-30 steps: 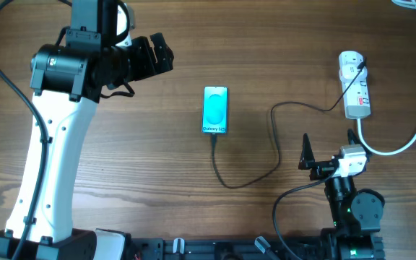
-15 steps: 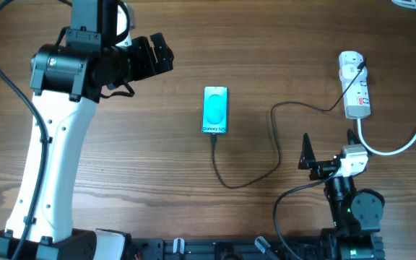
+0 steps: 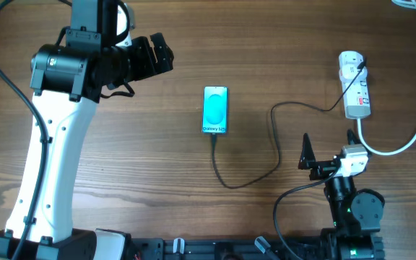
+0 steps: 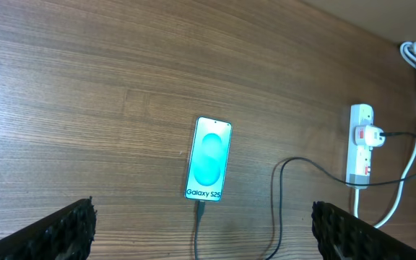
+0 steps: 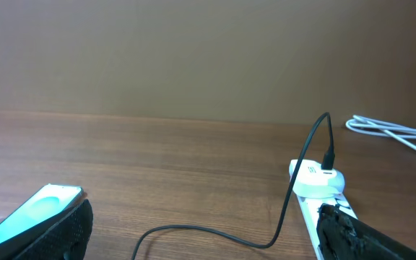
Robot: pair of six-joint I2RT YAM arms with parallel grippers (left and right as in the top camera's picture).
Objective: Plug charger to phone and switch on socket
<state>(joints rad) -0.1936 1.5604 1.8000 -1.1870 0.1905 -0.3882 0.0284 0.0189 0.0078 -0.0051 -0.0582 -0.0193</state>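
The phone (image 3: 215, 110) lies flat mid-table with its cyan screen up, and it shows too in the left wrist view (image 4: 209, 168) and at the right wrist view's left edge (image 5: 31, 209). The charger (image 3: 274, 133), a thin black cable, loops from the phone's lower end to a white adapter on the socket (image 3: 354, 94). Its tip (image 4: 200, 209) meets the phone's bottom edge. My left gripper (image 3: 161, 54) hangs open, up and to the left of the phone. My right gripper (image 3: 329, 148) stands open below the socket, holding nothing.
A thick white lead (image 3: 410, 137) curves from the socket's near end up the table's right side to the far corner. The left arm's white body (image 3: 49, 166) covers the table's left part. The right arm's base (image 3: 352, 209) sits at the front edge.
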